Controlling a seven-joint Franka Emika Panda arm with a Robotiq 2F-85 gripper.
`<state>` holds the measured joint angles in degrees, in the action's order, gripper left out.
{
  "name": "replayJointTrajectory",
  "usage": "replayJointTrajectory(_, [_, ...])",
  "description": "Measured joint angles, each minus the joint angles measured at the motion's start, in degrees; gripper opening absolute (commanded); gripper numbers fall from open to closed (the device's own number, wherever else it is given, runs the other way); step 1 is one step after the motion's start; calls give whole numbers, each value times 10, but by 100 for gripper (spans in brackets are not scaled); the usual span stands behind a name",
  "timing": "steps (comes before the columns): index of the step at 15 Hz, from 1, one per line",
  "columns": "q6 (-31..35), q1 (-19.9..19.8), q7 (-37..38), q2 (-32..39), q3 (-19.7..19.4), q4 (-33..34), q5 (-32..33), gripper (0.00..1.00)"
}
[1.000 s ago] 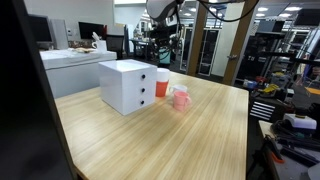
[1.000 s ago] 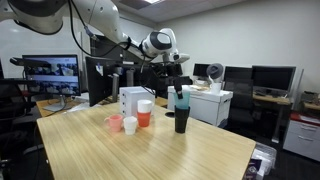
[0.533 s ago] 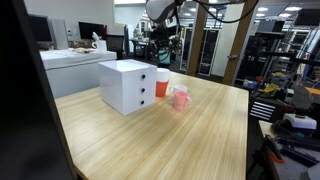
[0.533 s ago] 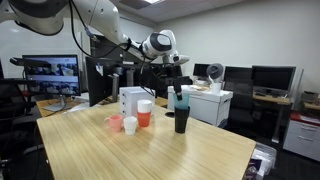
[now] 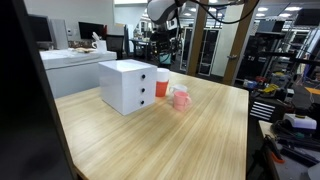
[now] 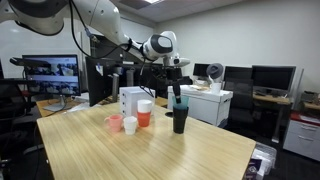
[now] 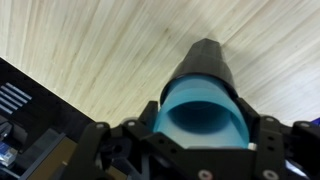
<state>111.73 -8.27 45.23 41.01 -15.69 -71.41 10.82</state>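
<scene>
My gripper (image 7: 203,130) is shut on a light blue cup (image 7: 205,108), one finger on each side of it. In the wrist view I look down into the cup's open mouth. A taller black cup (image 7: 205,62) stands right under it on the wooden table (image 7: 90,50). In an exterior view the gripper (image 6: 178,88) holds the blue cup (image 6: 180,101) with its bottom in the mouth of the black cup (image 6: 180,122). Whether the two cups touch I cannot tell.
A white drawer box (image 6: 130,99) stands on the table (image 6: 150,150), with an orange cup (image 6: 144,116), a white cup (image 6: 130,125) and a pink cup (image 6: 114,123) beside it. The same box (image 5: 126,85) and cups (image 5: 180,98) show from the opposite side. Desks and monitors ring the table.
</scene>
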Motion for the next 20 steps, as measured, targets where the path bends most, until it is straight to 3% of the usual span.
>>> replayJointTrajectory(7, [16,-1,0,-3,0,-7,-16,52])
replayJointTrajectory(8, [21,-1,0,-5,0,-12,-20,94])
replayJointTrajectory(10, [31,-1,0,-12,0,-24,-25,100])
replayJointTrajectory(20, [40,1,2,-56,-5,-91,-25,100])
